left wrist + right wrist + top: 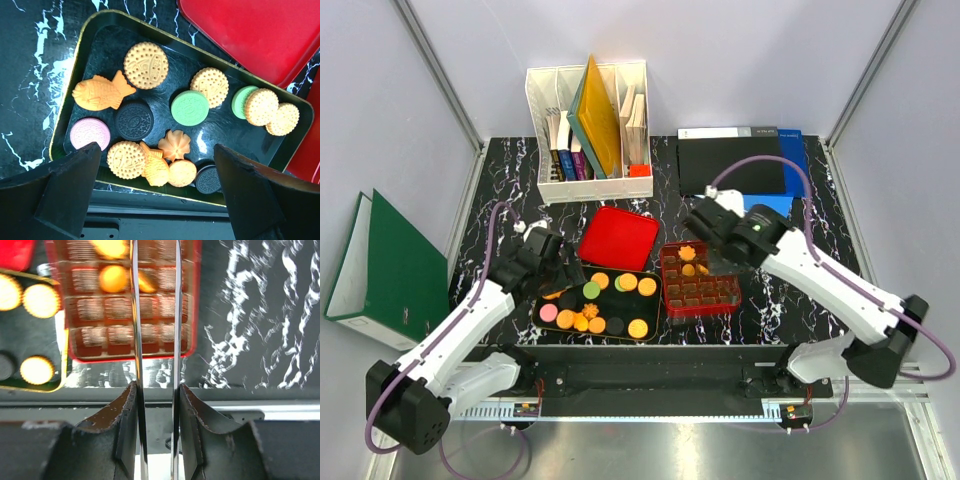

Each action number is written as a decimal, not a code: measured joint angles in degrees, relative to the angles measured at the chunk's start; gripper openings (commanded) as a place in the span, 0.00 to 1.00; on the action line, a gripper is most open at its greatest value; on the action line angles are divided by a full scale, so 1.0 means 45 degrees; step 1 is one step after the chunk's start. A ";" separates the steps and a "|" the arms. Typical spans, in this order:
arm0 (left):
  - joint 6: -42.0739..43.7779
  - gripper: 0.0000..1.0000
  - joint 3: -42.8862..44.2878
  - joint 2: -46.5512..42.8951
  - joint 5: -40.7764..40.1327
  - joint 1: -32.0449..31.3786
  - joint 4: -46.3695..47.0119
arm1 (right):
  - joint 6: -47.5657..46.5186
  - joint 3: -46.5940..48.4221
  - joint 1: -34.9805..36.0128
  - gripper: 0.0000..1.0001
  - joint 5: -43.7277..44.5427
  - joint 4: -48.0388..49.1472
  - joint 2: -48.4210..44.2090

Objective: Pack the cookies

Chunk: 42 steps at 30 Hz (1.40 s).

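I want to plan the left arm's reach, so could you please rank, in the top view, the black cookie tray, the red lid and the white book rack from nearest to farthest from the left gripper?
From the left gripper, open above the tray's left end:
1. Black cookie tray, directly under and right of it.
2. Red lid, just beyond the tray, to the right.
3. White book rack, at the table's back edge.

Cookies (592, 303) lie on the tray (542, 297) at front; the gridded tin (721, 300) sits just right of it, its lid (618, 239) behind, the book rack (588, 130) farther back.
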 measured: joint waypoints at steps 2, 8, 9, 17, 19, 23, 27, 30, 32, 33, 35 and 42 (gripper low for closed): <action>0.0000 0.98 -0.0039 0.0073 0.0121 0.0000 0.0083 | 0.0029 -0.0641 -0.0733 0.21 -0.0155 -0.0015 -0.0661; 0.0000 0.98 -0.0053 0.0117 0.0306 0.0000 0.0146 | 0.0049 -0.2195 -0.1904 0.20 -0.0806 0.0209 -0.1758; 0.0000 0.98 -0.0078 0.0117 0.0316 0.0000 0.0160 | 0.0044 -0.2409 -0.1972 0.20 -0.0976 0.0311 -0.1778; 0.0000 0.98 -0.0233 0.0117 0.0403 0.0000 0.0165 | -0.0063 -0.3031 -0.2186 0.20 -0.1685 0.1515 -0.1554; 0.0000 0.98 -0.0233 0.0117 0.0408 0.0000 0.0160 | -0.0155 -0.3026 -0.2312 0.20 -0.1724 0.1826 -0.1253; 0.0000 0.98 -0.0233 0.0102 0.0408 0.0000 0.0160 | -0.0432 -0.3031 -0.2715 0.20 -0.1807 0.2351 -0.0520; 0.0000 0.98 -0.0233 0.0063 0.0403 0.0000 0.0155 | -0.0680 -0.3181 -0.3133 0.26 -0.1957 0.2861 -0.0301; 0.0000 0.98 -0.0233 0.0044 0.0403 0.0000 0.0160 | -0.0787 -0.3449 -0.3410 0.39 -0.2001 0.3147 -0.0301; 0.0005 0.98 -0.0233 0.0044 0.0403 0.0000 0.0155 | -0.0831 -0.3551 -0.3473 0.48 -0.2011 0.3220 -0.0301; 0.0005 0.98 -0.0233 0.0049 0.0403 0.0000 0.0160 | -0.0835 -0.3555 -0.3483 0.49 -0.2016 0.3235 -0.0301; 0.0010 0.98 -0.0233 0.0063 0.0403 0.0000 0.0155 | -0.0855 -0.3555 -0.3487 0.51 -0.2059 0.3288 -0.0330; 0.0087 0.98 -0.0228 0.0272 0.0403 0.0000 0.0155 | -0.0869 -0.3521 -0.3487 0.55 -0.2108 0.3327 -0.0879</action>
